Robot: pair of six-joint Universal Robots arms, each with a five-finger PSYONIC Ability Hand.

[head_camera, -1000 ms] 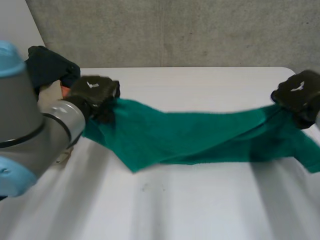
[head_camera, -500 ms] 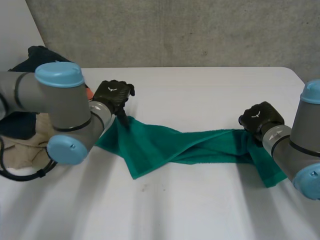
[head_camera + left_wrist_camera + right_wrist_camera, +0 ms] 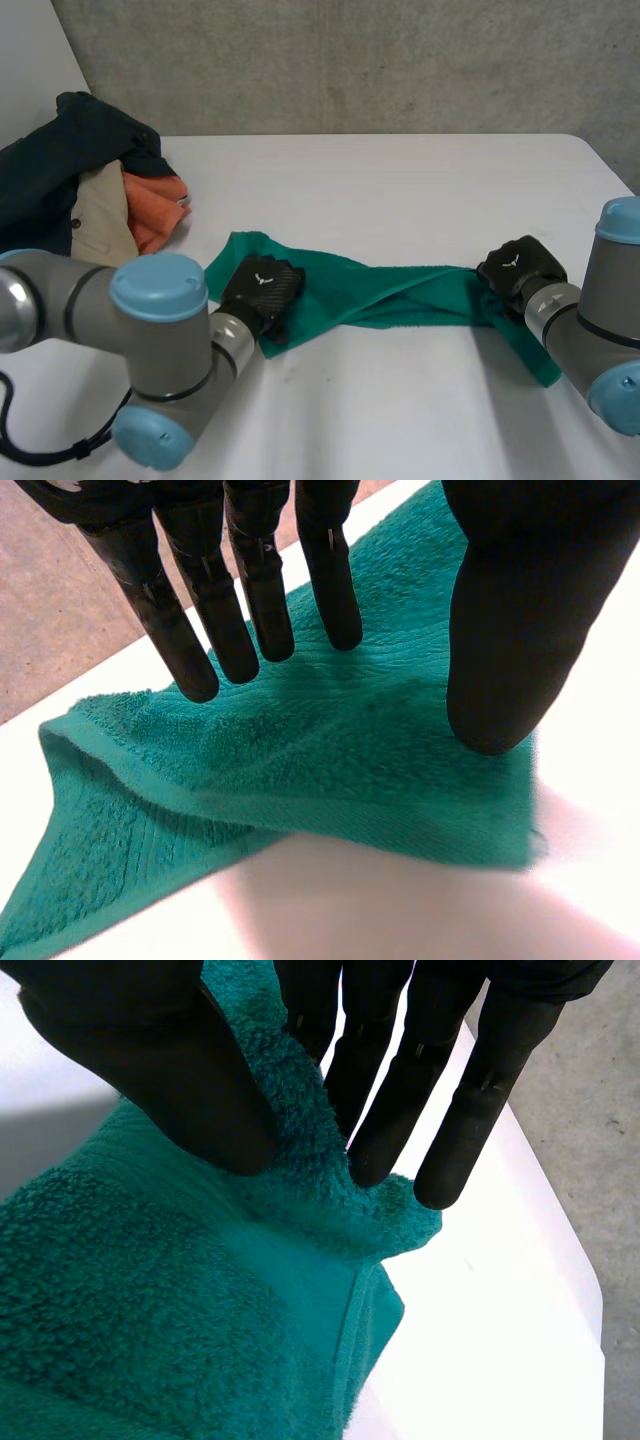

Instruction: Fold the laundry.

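left hand point(image 3: 262, 290) lies on one end of the green towel point(image 3: 385, 292), its fingers point(image 3: 262, 600) straight and slightly spread, with the thumb point(image 3: 505, 630) set apart from them. the fingertips and thumb tip touch the terry from above and nothing curls round it, so this hand is open. under its palm the towel end lies as a doubled flap, and bare white table point(image 3: 400, 180) shows just past the thumb.

right hand point(image 3: 518, 268) is at the towel's other end. its thumb point(image 3: 160, 1070) and straight fingers point(image 3: 400, 1080) pinch a raised ridge of cloth between them, gripping the towel. from that grip the cloth runs as a twisted band across the table to the left hand, and a loose corner trails on the near side of the right hand.

well off to the outer side of the left hand, a pile of clothes point(image 3: 90, 190), dark, beige and orange, sits at the table's edge.
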